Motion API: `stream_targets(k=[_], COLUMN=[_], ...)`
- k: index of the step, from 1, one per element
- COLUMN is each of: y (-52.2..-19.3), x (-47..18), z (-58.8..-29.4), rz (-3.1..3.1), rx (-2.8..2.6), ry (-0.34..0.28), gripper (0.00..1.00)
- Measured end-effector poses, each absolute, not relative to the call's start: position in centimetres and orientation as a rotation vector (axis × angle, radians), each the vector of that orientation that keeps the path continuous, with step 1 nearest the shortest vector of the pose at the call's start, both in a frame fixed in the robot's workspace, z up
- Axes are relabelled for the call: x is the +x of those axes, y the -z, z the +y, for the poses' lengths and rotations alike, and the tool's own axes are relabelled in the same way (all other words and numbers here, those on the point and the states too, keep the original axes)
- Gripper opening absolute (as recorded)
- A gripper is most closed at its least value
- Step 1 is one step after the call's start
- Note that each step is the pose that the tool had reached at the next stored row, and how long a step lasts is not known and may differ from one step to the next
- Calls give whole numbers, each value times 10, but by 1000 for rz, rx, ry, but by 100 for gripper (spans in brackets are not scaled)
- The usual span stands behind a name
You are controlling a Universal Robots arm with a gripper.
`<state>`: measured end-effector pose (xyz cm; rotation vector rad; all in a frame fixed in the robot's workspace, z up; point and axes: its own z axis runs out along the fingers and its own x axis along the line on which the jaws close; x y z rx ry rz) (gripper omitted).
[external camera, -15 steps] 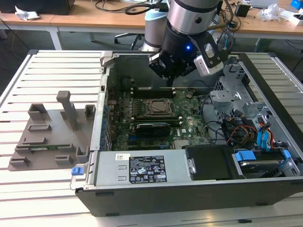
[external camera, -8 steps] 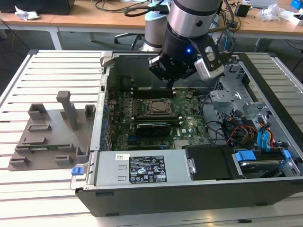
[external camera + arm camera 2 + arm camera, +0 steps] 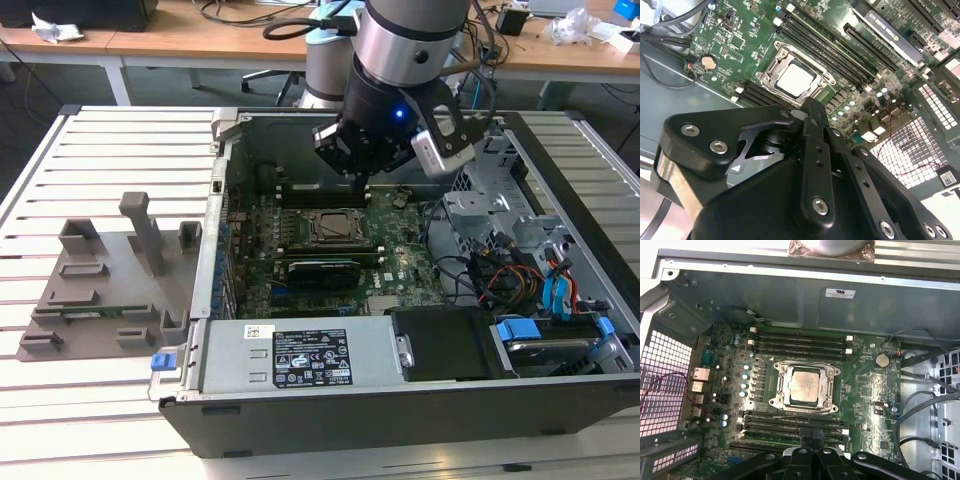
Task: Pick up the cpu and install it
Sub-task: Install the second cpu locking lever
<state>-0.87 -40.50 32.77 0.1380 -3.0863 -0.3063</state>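
One chip: the small square silvery-topped cpu [image 3: 805, 386] lies seated inside the metal socket frame [image 3: 781, 402] on the green motherboard [image 3: 870, 390], apart from the gripper.
Gripper: the black gripper [image 3: 810, 444] hovers above the motherboard beside the socket frame, its fingers [image 3: 812, 131] pressed together, holding nothing.
Tray: the grey plastic tray with upright posts [image 3: 105, 280] sits outside the open computer case [image 3: 420, 400].

Above the socket frame [image 3: 805, 388] the way looks open; memory slots [image 3: 799, 341] flank it on two sides, and the case wall [image 3: 790, 295] rises just beyond, perhaps narrowing approach.
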Motion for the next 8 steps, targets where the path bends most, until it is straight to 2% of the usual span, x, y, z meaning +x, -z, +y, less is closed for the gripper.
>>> stream_targets(k=[8], y=[-315], x=[-9], z=[-408], rz=[-3086], rx=[138], ry=[307], gripper=[11])
